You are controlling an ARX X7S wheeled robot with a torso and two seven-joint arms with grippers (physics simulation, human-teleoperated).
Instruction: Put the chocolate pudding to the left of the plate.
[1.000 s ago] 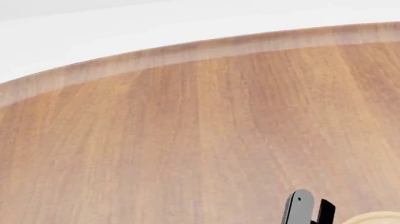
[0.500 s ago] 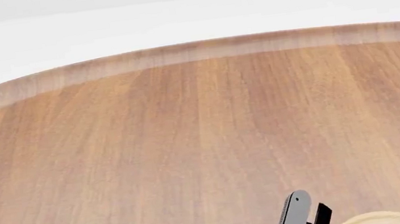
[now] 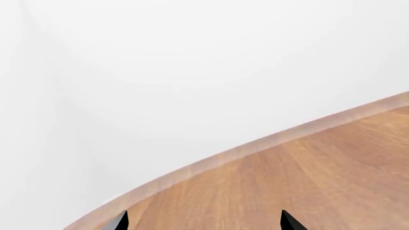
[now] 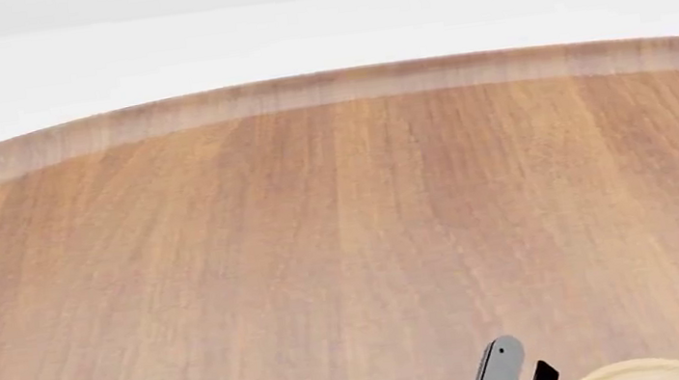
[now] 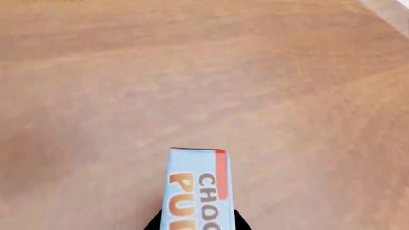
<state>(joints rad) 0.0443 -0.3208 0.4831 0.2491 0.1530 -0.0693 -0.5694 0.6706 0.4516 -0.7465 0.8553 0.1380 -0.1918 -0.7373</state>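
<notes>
In the right wrist view the chocolate pudding, a light-blue carton with a red corner and orange and brown lettering, sits between the two dark fingers of my right gripper, which is shut on it above the wooden table. In the head view only the right gripper's dark upper part shows at the bottom edge, and the carton is hidden there. The plate is a light-wood disc whose rim peeks in at the bottom right, just right of that gripper. My left gripper is open and empty, with its fingertips over the table near its edge.
The round wooden table fills the head view, its raised far rim against a white background. The table's edge also shows in the left wrist view.
My right gripper has sunk lower in the head view and shifted slightly left. The left gripper's tips and the plate have not moved.
</notes>
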